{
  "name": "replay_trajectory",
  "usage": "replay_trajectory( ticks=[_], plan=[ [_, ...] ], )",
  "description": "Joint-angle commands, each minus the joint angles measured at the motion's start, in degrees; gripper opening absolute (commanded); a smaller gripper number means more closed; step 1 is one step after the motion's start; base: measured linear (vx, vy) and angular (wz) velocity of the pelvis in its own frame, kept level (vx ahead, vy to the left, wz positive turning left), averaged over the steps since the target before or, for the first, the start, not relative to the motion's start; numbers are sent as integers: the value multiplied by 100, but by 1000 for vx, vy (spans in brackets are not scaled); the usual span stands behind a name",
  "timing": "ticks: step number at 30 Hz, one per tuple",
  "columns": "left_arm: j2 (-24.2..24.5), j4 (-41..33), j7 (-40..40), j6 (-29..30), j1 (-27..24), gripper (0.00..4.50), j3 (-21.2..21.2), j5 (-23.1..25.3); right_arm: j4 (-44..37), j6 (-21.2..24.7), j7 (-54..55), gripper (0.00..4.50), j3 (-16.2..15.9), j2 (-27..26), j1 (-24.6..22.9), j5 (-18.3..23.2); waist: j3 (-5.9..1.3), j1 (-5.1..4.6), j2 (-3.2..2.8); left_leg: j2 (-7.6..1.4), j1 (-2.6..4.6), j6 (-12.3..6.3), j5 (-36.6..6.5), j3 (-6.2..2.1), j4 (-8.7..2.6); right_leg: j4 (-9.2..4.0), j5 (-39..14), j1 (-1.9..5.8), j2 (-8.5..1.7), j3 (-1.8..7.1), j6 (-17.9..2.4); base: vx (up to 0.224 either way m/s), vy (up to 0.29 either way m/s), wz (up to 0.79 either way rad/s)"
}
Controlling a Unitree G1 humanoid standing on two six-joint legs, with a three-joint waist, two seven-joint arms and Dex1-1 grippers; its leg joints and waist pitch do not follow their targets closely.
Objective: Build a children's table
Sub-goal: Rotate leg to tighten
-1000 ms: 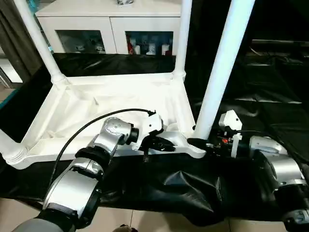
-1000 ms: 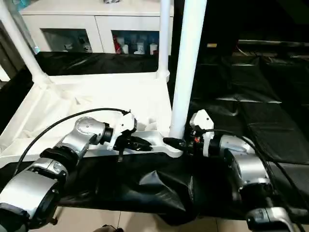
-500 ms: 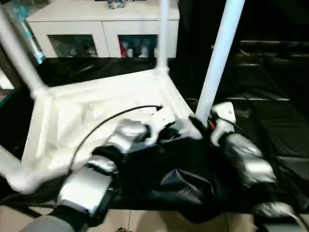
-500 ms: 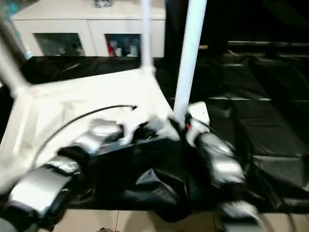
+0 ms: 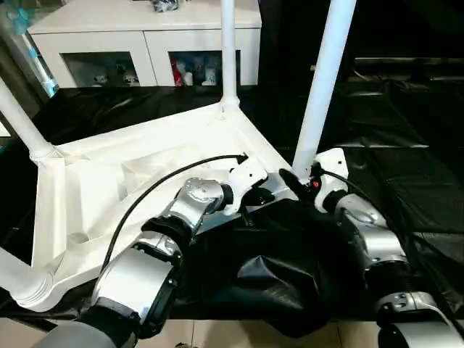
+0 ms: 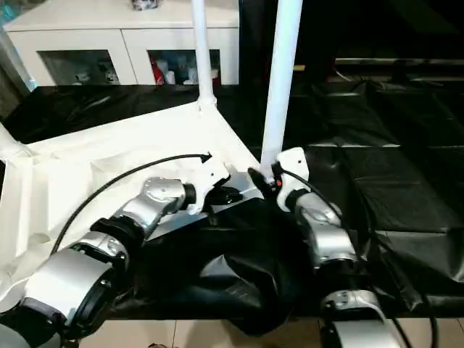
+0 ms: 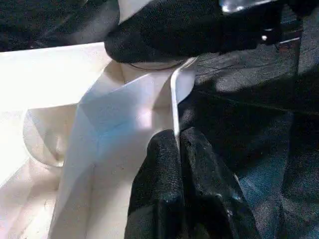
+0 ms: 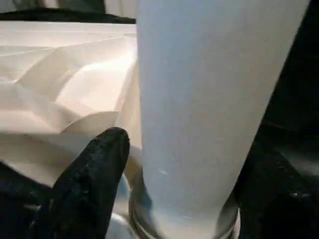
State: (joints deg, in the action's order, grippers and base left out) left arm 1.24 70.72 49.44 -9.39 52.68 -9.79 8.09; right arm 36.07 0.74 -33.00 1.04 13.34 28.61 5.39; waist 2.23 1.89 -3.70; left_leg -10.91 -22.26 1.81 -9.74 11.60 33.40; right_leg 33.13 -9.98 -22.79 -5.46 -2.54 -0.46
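A: Judging by the head views, how much of the children's table (image 5: 138, 174) is seen to be assembled?

B: The table is seen lying upside down on the black sheet (image 5: 406, 181), in front of the white cabinet (image 5: 145, 36). Four legs are seen standing up from the corner sockets: the near-right leg (image 5: 324, 80), the far-right leg (image 5: 228, 51), the far-left leg (image 5: 18, 116), and the near-left leg (image 5: 11, 272) at the picture's edge. So the fitting of legs is judged to be nearly or fully done.

A: How are the grippers placed?

B: The left gripper (image 7: 177, 144) is closed tight on the thin upright rim of the top, close to the near-right corner socket; the rim is pinched between its two fingers. The right gripper (image 5: 296, 180) is set around the foot of the near-right leg, a black finger (image 8: 94, 164) being seen on one side of the tube. Its jaws are spread wide about the leg; whether the tube is pressed by them cannot be told.

A: What is left?

B: It cannot be told whether that leg is fully seated. After that, the table would presumably need to be turned onto its legs.
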Motion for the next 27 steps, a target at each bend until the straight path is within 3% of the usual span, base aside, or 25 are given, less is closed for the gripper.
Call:
replay_trajectory(
  ticks=[1,4,8,12,14,15,17,18,21,22,25,27],
  plan=[
    [37,-248,798,-294,-28,0,-44,-164,-208,227,-1229,326,-490,213,-281,216,-381,48,102,-190,102,-651,-1141,-92,-333,-337,-566,295,-271,99,-1392,0,0,0],
    [222,-359,1467,-433,-125,0,-49,-270,-514,411,-2057,326,-416,631,-418,540,-365,98,93,-210,103,-810,-1165,-77,-327,-333,-519,286,-277,96,-1509,0,0,0],
    [304,-463,1842,-540,-183,0,-11,-387,-636,526,-2439,326,-355,866,-484,671,-364,144,88,-243,124,-701,-1185,-82,-341,-324,-656,260,-277,99,-1564,0,0,0],
    [494,-638,2734,-478,-299,0,-68,-513,-788,615,-2984,326,-344,1191,-621,814,-365,197,104,-248,124,-694,-1154,-79,-337,-314,-680,259,-297,111,-1553,0,0,0],
    [532,-654,2838,-480,-319,0,-94,-512,-817,621,-3047,326,-354,1241,-646,827,-365,218,93,-246,117,-716,-1140,-82,-336,-309,-679,256,-300,107,-1544,0,0,0],
    [600,-667,2957,-489,-341,0,-110,-503,-884,675,-3171,326,-369,1313,-687,853,-367,217,120,-243,111,-714,-1115,-80,-335,-308,-687,252,-297,105,-1530,0,0,0],
    [672,-685,3085,-495,-367,0,-107,-490,-958,736,-3316,326,-378,1387,-735,884,-369,235,110,-246,118,-721,-1084,-82,-330,-299,-695,249,-297,106,-1531,0,0,0],
    [691,-688,3111,-495,-372,0,-103,-488,-975,748,-3349,326,-380,1403,-747,890,-367,257,140,-248,115,-736,-1048,-78,-324,-293,-709,248,-303,109,-1524,0,0,0],
    [739,-708,3163,-486,-385,0,-77,-477,-1003,776,-3427,326,-379,1433,-761,907,-372,295,135,-246,119,-733,-978,-76,-319,-294,-732,235,-302,111,-1490,0,0,0],
    [761,-725,3179,-477,-395,0,-63,-475,-1009,786,-3458,326,-379,1443,-758,919,-371,298,181,-246,117,-744,-962,-72,-320,-293,-721,238,-299,109,-1489,0,0,0],
    [802,-765,3202,-456,-423,0,-37,-476,-992,801,-3495,326,-393,1435,-704,939,-368,310,164,-246,110,-753,-921,-76,-316,-282,-736,237,-307,109,-1480,0,0,0],
    [810,-782,3205,-448,-439,0,-42,-485,-945,710,-3456,301,-406,1406,-669,911,-363,308,162,-246,110,-737,-945,-78,-322,-292,-835,233,-307,108,-1447,0,0,0]
  ],
)
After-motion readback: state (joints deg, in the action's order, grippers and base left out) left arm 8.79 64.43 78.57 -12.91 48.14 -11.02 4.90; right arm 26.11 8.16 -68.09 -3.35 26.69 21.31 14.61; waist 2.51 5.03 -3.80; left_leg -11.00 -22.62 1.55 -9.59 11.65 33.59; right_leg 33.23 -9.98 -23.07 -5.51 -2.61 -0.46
